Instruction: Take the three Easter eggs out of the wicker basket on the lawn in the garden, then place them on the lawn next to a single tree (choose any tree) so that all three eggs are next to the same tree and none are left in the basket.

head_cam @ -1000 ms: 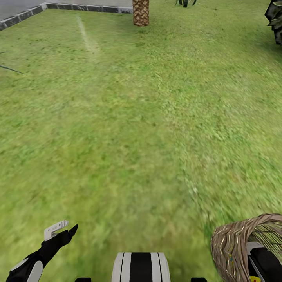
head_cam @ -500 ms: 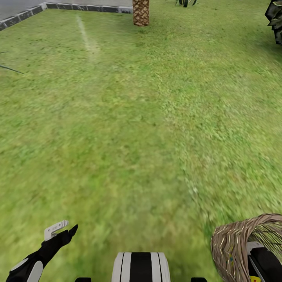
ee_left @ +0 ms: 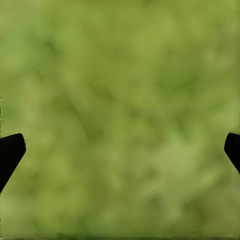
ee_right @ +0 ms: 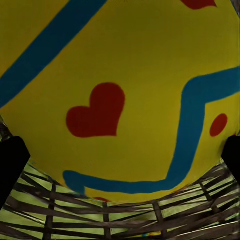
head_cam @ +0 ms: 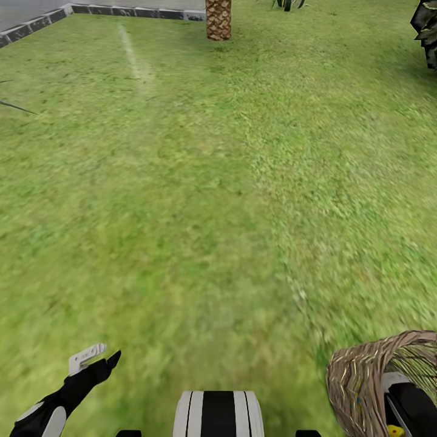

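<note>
At the lower right of the head view stands the brown wicker basket [head_cam: 358, 382] on the lawn [head_cam: 200, 200]. My right arm [head_cam: 411, 405] reaches down into it, and a bit of yellow egg [head_cam: 396, 432] shows beside the arm. In the right wrist view a yellow Easter egg [ee_right: 130, 75] with blue zigzags and a red heart looms very close. It lies on the basket's weave [ee_right: 105, 215], between the wide-apart fingertips [ee_right: 11, 162] of my open right gripper [ee_right: 120, 157]. My left gripper [head_cam: 108, 351] hangs open over bare grass at the lower left, with nothing between its fingers [ee_left: 10, 152].
A scaly palm trunk [head_cam: 218, 19] rises at the far top centre. Dark foliage [head_cam: 426, 30] hangs at the top right corner. A grey kerb and paving [head_cam: 36, 24] border the grass at the top left. My striped base [head_cam: 218, 416] shows at the bottom middle.
My left gripper has sunk very slightly. Otherwise nothing has visibly moved.
</note>
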### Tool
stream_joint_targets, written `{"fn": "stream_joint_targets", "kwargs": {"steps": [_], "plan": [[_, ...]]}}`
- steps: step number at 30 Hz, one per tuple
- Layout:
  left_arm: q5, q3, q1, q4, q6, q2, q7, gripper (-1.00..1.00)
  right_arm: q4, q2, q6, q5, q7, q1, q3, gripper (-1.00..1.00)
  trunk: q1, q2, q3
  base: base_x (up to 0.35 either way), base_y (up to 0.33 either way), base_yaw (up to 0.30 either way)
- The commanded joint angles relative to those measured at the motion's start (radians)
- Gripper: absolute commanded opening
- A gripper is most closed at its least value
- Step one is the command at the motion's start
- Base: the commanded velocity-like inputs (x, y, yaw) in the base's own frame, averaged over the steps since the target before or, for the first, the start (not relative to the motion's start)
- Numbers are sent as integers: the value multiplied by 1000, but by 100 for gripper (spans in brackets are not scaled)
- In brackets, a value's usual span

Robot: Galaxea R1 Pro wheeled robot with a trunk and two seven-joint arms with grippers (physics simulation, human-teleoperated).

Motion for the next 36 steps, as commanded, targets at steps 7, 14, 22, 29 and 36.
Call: {"fn": "stream_joint_targets", "kwargs": {"steps": [7, 14, 22, 29, 36], "plan": [[6, 4, 0, 24, 4, 3, -6, 100, -13, 3, -4, 8, 16, 0, -8, -100, -1, 0, 7, 0, 0, 0], [6, 2, 0, 26, 0, -3, -5, 100, -15, 15, -5, 10, 16, 0, -9, -100, -4, 2, 34, 0, 0, 0], [4, 2, 0, 26, -3, -4, -4, 100, -9, 18, -5, 21, 16, 0, -6, -100, -8, 4, 65, -48, -8, 0], [4, 2, 0, 27, -2, -5, -4, 100, -9, 17, -5, 20, 14, 0, -9, -100, -11, 5, 92, -139, -48, 0], [3, 2, 0, 27, -2, -6, -5, 100, -13, 14, -5, 19, 14, 0, -11, -100, -14, 7, 119, -1, 0, 0]]}}
